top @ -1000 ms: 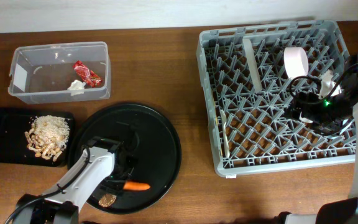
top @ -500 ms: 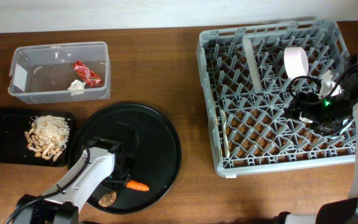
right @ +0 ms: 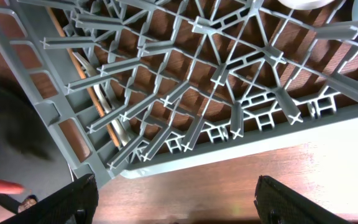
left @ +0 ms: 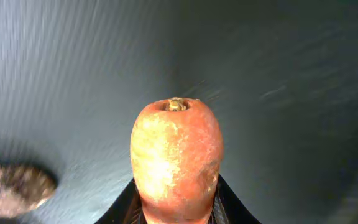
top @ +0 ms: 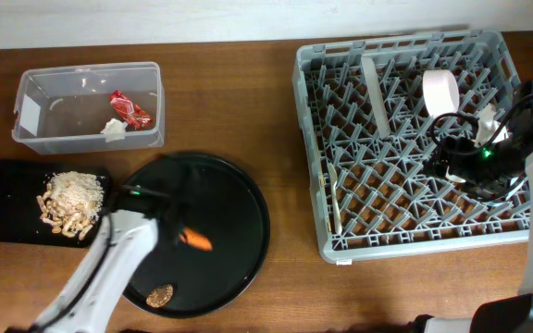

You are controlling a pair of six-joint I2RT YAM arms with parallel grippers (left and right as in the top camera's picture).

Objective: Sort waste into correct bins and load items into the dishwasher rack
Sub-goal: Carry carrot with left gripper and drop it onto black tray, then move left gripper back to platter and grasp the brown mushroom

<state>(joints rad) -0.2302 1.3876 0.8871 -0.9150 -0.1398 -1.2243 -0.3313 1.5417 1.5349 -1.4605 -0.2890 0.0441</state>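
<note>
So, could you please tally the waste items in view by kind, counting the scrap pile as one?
carrot: 1
brown biscuit: 1
red wrapper: 1
crumpled white paper: 1
pile of beige food scraps: 1
Total: 5

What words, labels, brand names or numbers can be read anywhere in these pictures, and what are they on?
No text can be read in any view.
The red wrapper in the clear tub: any print is too small to make out.
The white sticker on the tub's wall: blank, or too small to tell.
The dishwasher rack: no marking shows.
</note>
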